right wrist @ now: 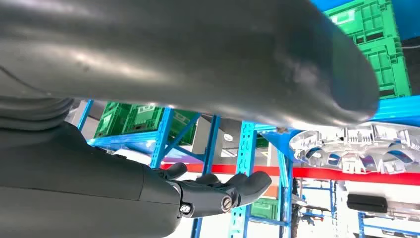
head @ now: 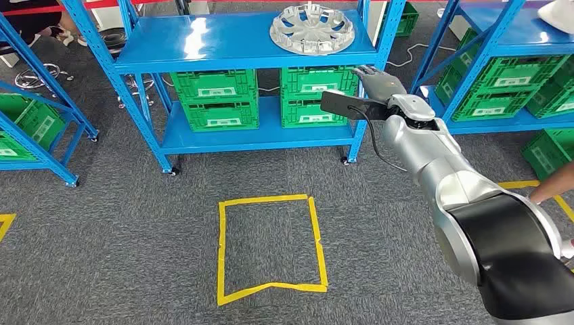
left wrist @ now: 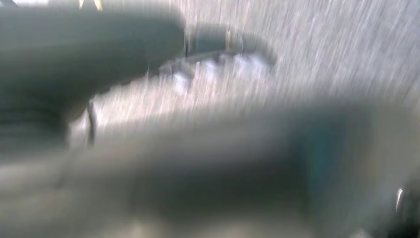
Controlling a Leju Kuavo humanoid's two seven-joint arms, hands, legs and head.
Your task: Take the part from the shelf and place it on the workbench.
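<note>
While right hand (head: 380, 82) reaches empty toward shelf, fingers extended and apart, best approach by my judgement: raise it above shelf board, come at near rim of part, close on rim only once fingers straddle it. Left hand: blurred, cannot tell state.

Counts, near to far: one yellow tape square (head: 271, 248) on carpet; four green crates (head: 214, 86) under middle shelf (head: 203, 40); one silver wheel cover (head: 313, 28), the part, flat on top board, beyond the fingertips.

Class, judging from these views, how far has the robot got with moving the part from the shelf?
Done: nothing, the silver wheel cover lies on the blue shelf. In hand: the right hand reaches toward it, fingers apart, holding nothing. Left: grasping, lifting, and carrying it to the workbench.
</note>
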